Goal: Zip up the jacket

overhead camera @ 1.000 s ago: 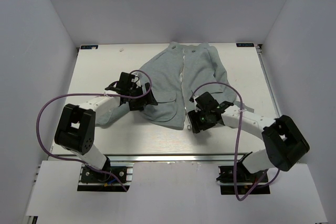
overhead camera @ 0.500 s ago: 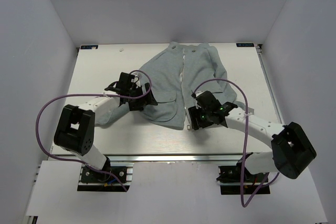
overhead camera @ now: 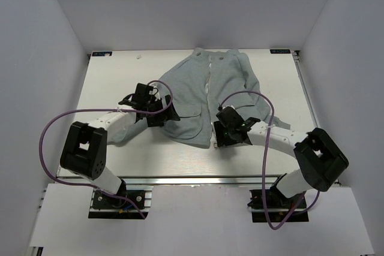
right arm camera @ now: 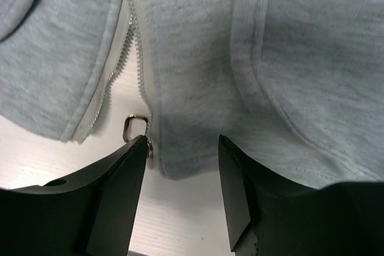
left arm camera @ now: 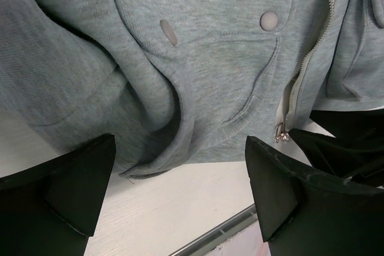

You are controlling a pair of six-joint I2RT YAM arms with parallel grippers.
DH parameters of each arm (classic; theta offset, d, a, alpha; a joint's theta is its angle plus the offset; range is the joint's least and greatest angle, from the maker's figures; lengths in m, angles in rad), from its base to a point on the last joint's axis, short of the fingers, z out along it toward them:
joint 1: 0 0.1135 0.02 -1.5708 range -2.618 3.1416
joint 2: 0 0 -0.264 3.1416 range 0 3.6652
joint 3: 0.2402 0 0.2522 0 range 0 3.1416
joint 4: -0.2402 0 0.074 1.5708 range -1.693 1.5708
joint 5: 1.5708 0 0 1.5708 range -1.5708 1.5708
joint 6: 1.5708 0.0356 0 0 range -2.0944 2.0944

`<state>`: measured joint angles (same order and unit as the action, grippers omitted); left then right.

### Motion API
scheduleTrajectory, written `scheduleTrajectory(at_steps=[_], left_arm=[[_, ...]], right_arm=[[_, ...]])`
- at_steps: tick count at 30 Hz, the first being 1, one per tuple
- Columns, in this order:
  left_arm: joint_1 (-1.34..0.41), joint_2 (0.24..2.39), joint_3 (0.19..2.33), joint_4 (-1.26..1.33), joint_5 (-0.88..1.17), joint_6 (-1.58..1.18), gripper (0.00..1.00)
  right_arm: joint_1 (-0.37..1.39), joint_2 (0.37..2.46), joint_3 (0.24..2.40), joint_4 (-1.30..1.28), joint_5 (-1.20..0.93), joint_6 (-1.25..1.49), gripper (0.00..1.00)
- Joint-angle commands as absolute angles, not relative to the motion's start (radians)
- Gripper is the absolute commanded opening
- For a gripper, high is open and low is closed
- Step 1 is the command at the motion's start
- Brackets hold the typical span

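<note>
Jacket (overhead camera: 192,88), one; end effectors (overhead camera: 163,116) (overhead camera: 218,135), two, spread.

a white rectangular tabletop (overhead camera: 114,79) fills the middle of the frame; a light grey soft fabric jacket (overhead camera: 195,94) lies spread on it, collar toward the top.

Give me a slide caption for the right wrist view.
Right gripper, fingers apart, at the grey jacket's bottom hem beside the open zipper and its metal pull.
</note>
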<state>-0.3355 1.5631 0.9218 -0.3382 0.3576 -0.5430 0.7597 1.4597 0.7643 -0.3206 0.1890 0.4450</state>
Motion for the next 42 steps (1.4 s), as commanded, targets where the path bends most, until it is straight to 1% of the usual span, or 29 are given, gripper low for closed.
scheduleTrajectory(at_steps=[1, 5, 8, 10, 12, 13, 15, 18, 19, 21, 22, 23, 29, 32, 33, 36, 38, 39, 42], left_arm=[[-0.331, 1.513, 0.904, -0.334, 0.376, -0.543, 0.98], [-0.331, 1.511, 0.9, -0.333, 0.374, -0.543, 0.98], [-0.331, 1.511, 0.902, -0.337, 0.371, -0.543, 0.98], [-0.331, 1.511, 0.9, -0.339, 0.367, -0.543, 0.98], [-0.331, 1.509, 0.903, -0.342, 0.362, -0.543, 0.98], [-0.331, 1.509, 0.904, -0.345, 0.361, -0.543, 0.98], [-0.331, 1.506, 0.905, -0.35, 0.348, -0.543, 0.98], [-0.331, 1.506, 0.91, -0.359, 0.338, -0.543, 0.98], [-0.331, 1.506, 0.911, -0.362, 0.333, -0.543, 0.98], [-0.331, 1.505, 0.917, -0.37, 0.333, -0.543, 0.98], [-0.331, 1.502, 0.92, -0.373, 0.331, -0.543, 0.98], [-0.331, 1.499, 0.923, -0.377, 0.331, -0.543, 0.98], [-0.333, 1.471, 0.953, -0.4, 0.345, -0.523, 0.98], [-0.359, 1.456, 0.966, -0.416, 0.345, -0.515, 0.98], [-0.368, 1.451, 0.974, -0.419, 0.342, -0.511, 0.98], [-0.411, 1.447, 0.991, -0.434, 0.322, -0.511, 0.98], [-0.429, 1.45, 1.0, -0.431, 0.334, -0.511, 0.98], [-0.434, 1.451, 1.002, -0.426, 0.348, -0.511, 0.98], [-0.452, 1.457, 1.006, -0.407, 0.393, -0.511, 0.98]], right_arm=[[0.762, 1.482, 0.764, -0.275, 0.238, 0.488, 0.56], [0.765, 1.491, 0.755, -0.27, 0.241, 0.485, 0.56], [0.77, 1.491, 0.741, -0.27, 0.241, 0.488, 0.55], [0.781, 1.489, 0.732, -0.276, 0.245, 0.489, 0.51], [0.793, 1.493, 0.724, -0.285, 0.255, 0.497, 0.49], [0.805, 1.5, 0.719, -0.304, 0.277, 0.503, 0.46], [0.818, 1.515, 0.713, -0.324, 0.307, 0.525, 0.45], [0.83, 1.555, 0.704, -0.337, 0.314, 0.548, 0.4], [0.833, 1.574, 0.703, -0.339, 0.313, 0.551, 0.32], [0.834, 1.586, 0.704, -0.348, 0.322, 0.572, 0.2], [0.834, 1.588, 0.707, -0.35, 0.324, 0.574, 0.03], [0.834, 1.582, 0.713, -0.356, 0.328, 0.574, 0.0], [0.834, 1.456, 0.768, -0.338, 0.321, 0.473, 0.0], [0.834, 1.35, 0.772, -0.264, 0.266, 0.365, 0.0], [0.834, 1.288, 0.749, -0.203, 0.224, 0.307, 0.0], [0.834, 1.192, 0.68, -0.071, 0.183, 0.233, 0.0], [0.831, 1.106, 0.644, -0.011, 0.195, 0.19, 0.0], [0.827, 1.059, 0.608, 0.077, 0.193, 0.174, 0.0], [0.815, 0.988, 0.543, 0.203, 0.187, 0.161, 0.0]])
